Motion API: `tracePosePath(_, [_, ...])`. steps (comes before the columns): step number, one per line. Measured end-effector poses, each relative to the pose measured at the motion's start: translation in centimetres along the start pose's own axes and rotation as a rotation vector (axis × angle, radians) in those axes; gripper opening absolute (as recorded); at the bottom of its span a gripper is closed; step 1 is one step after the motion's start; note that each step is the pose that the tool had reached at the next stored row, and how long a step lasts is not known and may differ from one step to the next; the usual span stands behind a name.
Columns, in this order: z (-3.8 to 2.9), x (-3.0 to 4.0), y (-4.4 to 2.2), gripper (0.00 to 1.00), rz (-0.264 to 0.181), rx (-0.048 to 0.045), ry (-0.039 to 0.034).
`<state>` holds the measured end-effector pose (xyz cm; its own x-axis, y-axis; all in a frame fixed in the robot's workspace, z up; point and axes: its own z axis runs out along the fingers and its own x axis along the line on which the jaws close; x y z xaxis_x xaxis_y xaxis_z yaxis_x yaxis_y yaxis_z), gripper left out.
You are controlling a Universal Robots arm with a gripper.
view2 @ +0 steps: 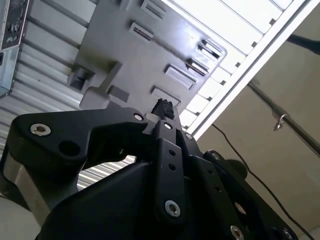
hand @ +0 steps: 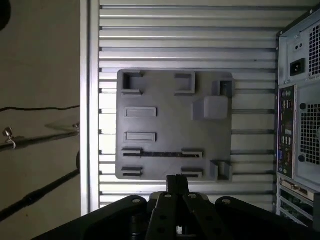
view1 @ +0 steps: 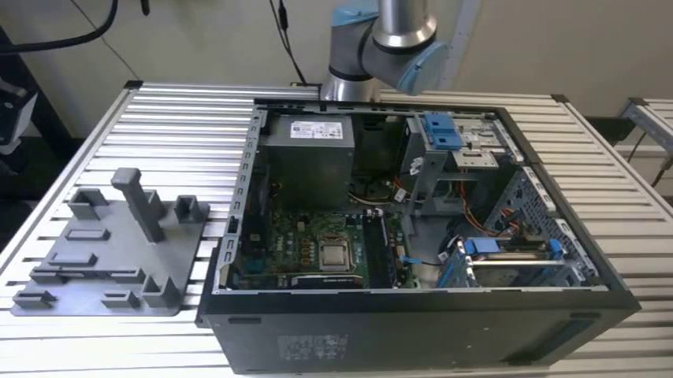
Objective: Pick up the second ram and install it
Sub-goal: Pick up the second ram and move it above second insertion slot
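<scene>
Slatted table [hand: 190, 30] | grey tray [hand: 170, 122] | end effector [hand: 176, 182] clenched (fingers together), hovering over tray edge

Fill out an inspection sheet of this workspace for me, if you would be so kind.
Surface: slatted metal table.
Job's things: second ram seems the thin dark strip standing in the grey tray; open computer case beside it.
Clutter: nothing seen.
Grippers: gripper faces the tray, apart from it; fingers shut, empty.
Cables: wires inside the case; black cables on the wall.
Surroundings: pale wall; another slatted table at the exterior view's right.
</scene>
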<state>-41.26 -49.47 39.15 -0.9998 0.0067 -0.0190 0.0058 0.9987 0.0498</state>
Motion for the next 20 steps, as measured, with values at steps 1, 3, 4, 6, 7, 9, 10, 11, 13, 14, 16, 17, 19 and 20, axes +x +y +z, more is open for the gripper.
tracePosePath(1, [-0.01,0.0,0.0,0.11,-0.005,0.0001,0.0004])
tracePosePath(3, [-0.01,0.0,0.0,0.11,-0.017,-0.0003,0.001])
tracePosePath(4, [-0.01,0.0,0.0,0.11,-0.024,-0.0004,0.0013])
tracePosePath(6, [0.0,0.0,0.0,0.11,-0.04,-0.0007,0.0021])
tracePosePath(7, [-0.01,0.0,0.0,0.11,-0.048,-0.0008,0.0025])
tracePosePath(9, [-0.01,0.0,0.0,0.11,-0.067,-0.0012,0.0034])
tracePosePath(10, [-0.01,0.0,0.0,0.11,-0.077,-0.0013,0.0039])
tracePosePath(11, [0.0,0.0,0.0,0.11,-0.086,-0.0015,0.0043])
tracePosePath(13, [-0.01,0.0,0.0,0.11,-0.106,-0.0018,0.0054])
tracePosePath(14, [-0.01,0.0,0.0,0.11,-0.115,-0.002,0.0058])
tracePosePath(16, [0.0,0.0,0.0,0.11,-0.136,-0.0024,0.0068])
tracePosePath(17, [-0.01,0.0,0.0,0.11,-0.146,-0.0025,0.0074])
tracePosePath(19, [-0.01,0.0,0.0,0.11,-0.166,-0.0029,0.0083])
tracePosePath(20, [-0.01,0.0,0.0,0.11,-0.176,-0.0031,0.0088])
